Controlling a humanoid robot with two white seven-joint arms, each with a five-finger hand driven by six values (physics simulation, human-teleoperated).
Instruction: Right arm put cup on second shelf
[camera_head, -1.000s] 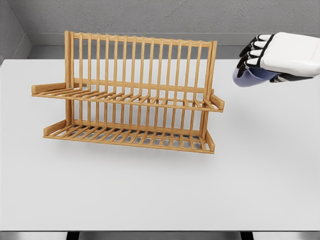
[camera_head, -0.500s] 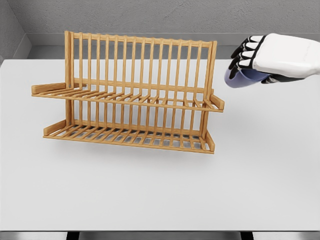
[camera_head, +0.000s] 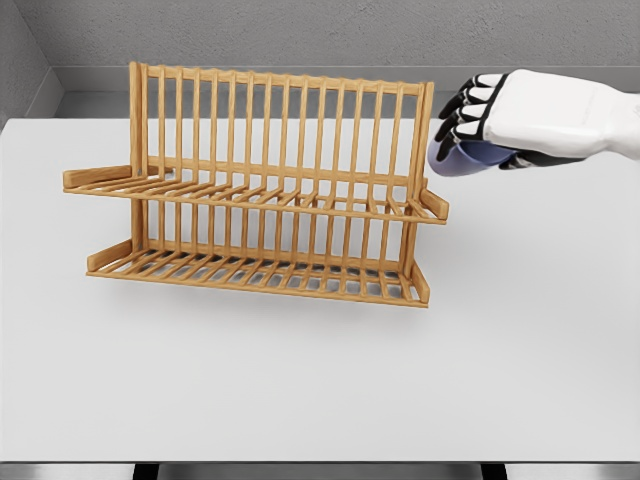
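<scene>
One pale blue cup (camera_head: 462, 158) is held from above by the white right hand (camera_head: 495, 120), black fingers (camera_head: 462, 104) curled round it, mouth tipped toward the rack. It's carried in the air just beside the top right corner of the two-tier wooden slatted dish rack (camera_head: 260, 190), prob high enough to clear the end rail of the upper shelf (camera_head: 250, 197) w/o snagging. Nothing is set on either shelf yet. Counted: 1 cup, 1 rack, 2 shelves, 1 hand on a white tabletop (camera_head: 300, 380). Left arm isn't seen.
</scene>
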